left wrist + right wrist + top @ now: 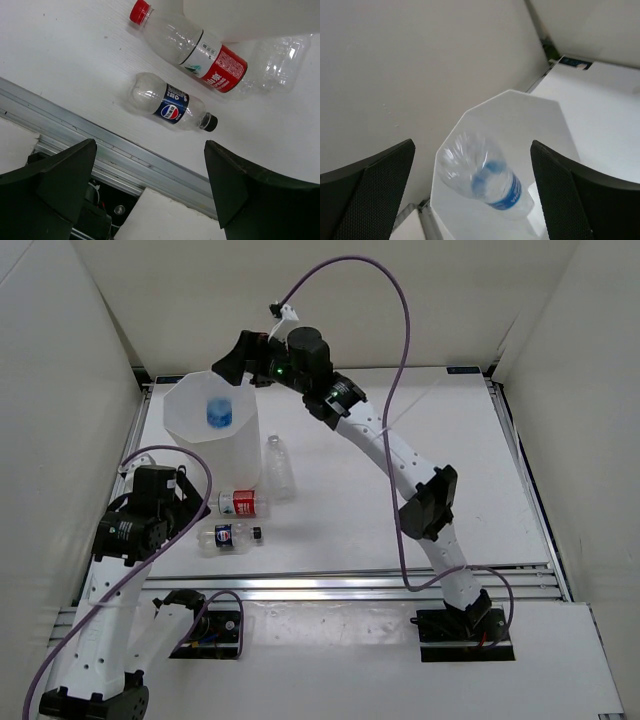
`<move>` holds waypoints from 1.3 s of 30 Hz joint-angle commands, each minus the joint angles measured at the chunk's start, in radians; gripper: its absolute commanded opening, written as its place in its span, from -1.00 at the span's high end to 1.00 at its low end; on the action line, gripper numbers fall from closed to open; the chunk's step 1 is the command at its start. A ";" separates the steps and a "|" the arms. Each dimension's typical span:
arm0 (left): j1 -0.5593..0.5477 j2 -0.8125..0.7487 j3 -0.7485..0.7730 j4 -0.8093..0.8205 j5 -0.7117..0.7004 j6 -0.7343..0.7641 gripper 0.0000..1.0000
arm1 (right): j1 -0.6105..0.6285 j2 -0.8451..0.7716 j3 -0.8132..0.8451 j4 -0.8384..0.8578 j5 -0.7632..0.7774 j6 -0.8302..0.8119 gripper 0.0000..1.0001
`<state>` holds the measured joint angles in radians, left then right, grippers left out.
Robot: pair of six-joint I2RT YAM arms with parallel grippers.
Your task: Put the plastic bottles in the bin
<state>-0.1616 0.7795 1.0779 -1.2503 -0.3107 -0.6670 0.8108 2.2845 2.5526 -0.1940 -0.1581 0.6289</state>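
Translucent white bin (215, 455); clear blue-labelled bottle (480, 180); red-capped bottle (190, 47) with red-and-white label; black-capped bottle (170, 102) with dark blue label; white desk (340, 530).

Right wrist view: blue-labelled bottle (485, 180) blurred, label print unreadable; bin (535, 125) near rim cut off by bottom edge.
Left wrist view: unlabelled bottle (282, 62) partly covered by bin; bin mostly out of frame at top.
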 commanded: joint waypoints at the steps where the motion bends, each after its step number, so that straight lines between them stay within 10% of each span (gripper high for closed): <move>1: -0.006 -0.011 0.037 -0.014 0.033 0.037 -1.00 | -0.015 -0.253 -0.015 0.197 0.178 -0.153 -1.00; 5: -0.006 -0.034 0.037 -0.014 0.033 0.000 -1.00 | -0.106 -0.413 -0.080 0.121 0.322 -0.058 -1.00; 11: -0.006 -0.105 -0.061 0.031 0.053 -0.106 -1.00 | -0.366 -0.404 -0.450 -0.171 -0.201 0.233 -1.00; 18: -0.006 -0.187 -0.222 0.130 0.062 -0.140 -1.00 | -0.400 -0.154 -0.508 -0.275 -0.592 0.091 -1.00; 39: -0.006 -0.053 -0.139 0.029 0.094 -0.238 -1.00 | -0.277 0.365 -0.279 -0.320 -0.672 0.118 -1.00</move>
<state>-0.1616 0.7044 0.8711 -1.2034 -0.2405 -0.8928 0.4995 2.5961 2.2314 -0.4965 -0.8326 0.7277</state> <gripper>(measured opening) 0.998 0.998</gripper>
